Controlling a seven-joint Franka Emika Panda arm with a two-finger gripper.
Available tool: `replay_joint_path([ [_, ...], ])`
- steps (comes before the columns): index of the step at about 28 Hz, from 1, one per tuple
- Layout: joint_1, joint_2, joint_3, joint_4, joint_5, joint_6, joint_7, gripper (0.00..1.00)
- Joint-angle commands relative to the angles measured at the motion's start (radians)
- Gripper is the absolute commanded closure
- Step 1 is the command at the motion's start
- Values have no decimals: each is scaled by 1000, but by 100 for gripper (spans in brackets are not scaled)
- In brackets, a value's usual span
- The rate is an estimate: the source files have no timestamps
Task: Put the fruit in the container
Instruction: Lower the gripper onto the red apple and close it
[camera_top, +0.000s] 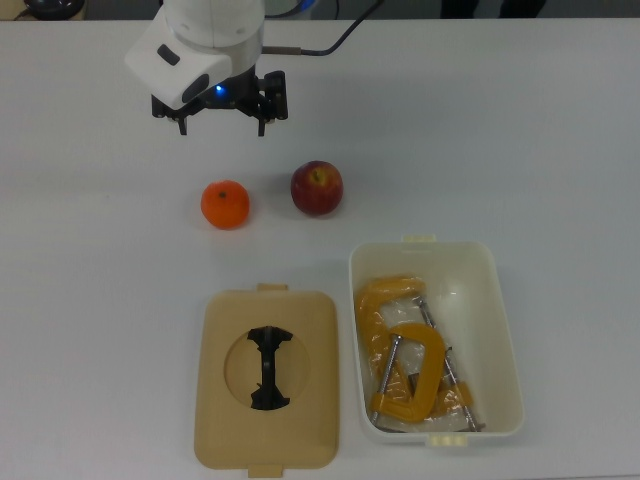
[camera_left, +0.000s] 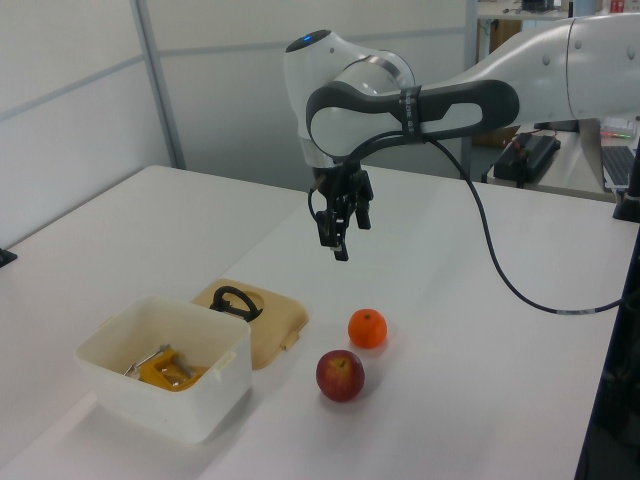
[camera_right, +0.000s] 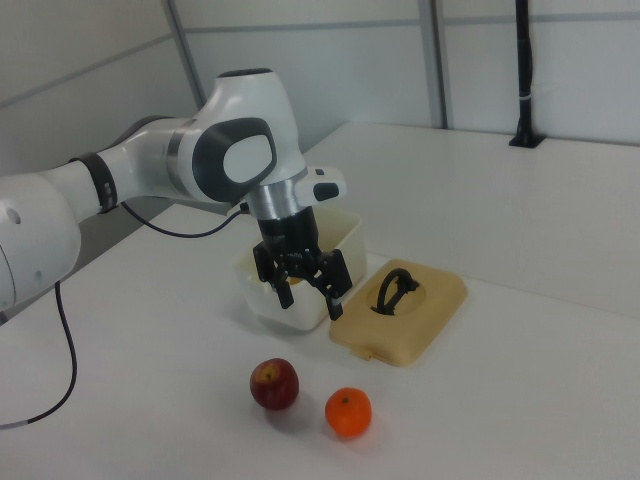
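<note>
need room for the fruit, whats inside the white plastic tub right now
The white rectangular plastic tub holds yellow-orange metal clamps on clear wrapping; no fruit. Whatever lies under them is hidden.

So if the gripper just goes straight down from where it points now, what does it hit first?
Most likely bare table. The gripper hangs open, above and clear of the mandarin and apple. Depth is uncertain, but neither fruit seems to lie directly beneath it.

Location: robotics lab.
I see a bare white counter, pale partition walls and cabled electronics behind.
</note>
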Motion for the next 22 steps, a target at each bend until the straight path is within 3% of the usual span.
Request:
replay_joint_path([
  [1, 46, -99, -33, -102, 4, 17, -18, 0],
  [11, 108, -210, -27, -343, 10, 194, -19, 0],
  [22, 156, -181, -11, -478, 11, 406, -8, 0],
])
